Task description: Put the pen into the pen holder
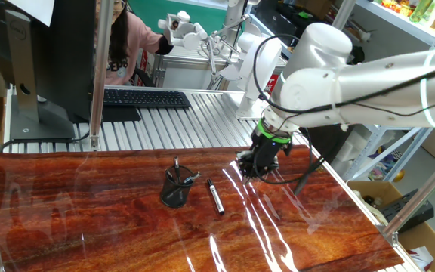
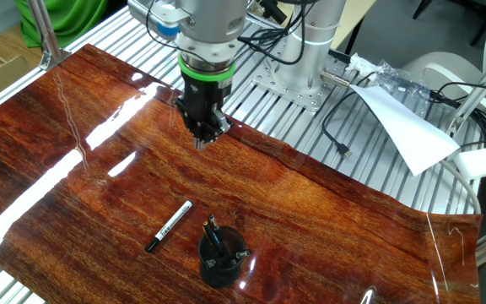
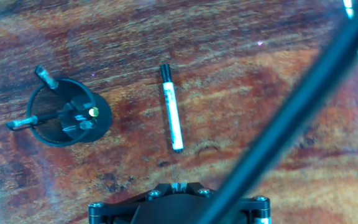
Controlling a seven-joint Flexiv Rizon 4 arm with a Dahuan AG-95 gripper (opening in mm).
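The pen (image 1: 215, 196) (image 2: 169, 226) (image 3: 172, 116), black at the ends with a white barrel, lies flat on the reddish wood table. Beside it stands the pen holder (image 1: 177, 187) (image 2: 222, 258) (image 3: 68, 114), a small black mesh cup with dark pens leaning in it. My gripper (image 1: 246, 171) (image 2: 202, 143) (image 3: 178, 185) hangs above the table, well apart from the pen, toward the table's far edge. Its fingers are pressed together, shut, with nothing between them.
A black cable (image 3: 291, 118) crosses the hand view diagonally in front of the camera. Ribbed metal decking (image 1: 180, 125) borders the wood board. A keyboard (image 1: 143, 97) and a monitor (image 1: 44, 53) stand behind it. White paper (image 2: 403, 127) and cables lie beside the robot base.
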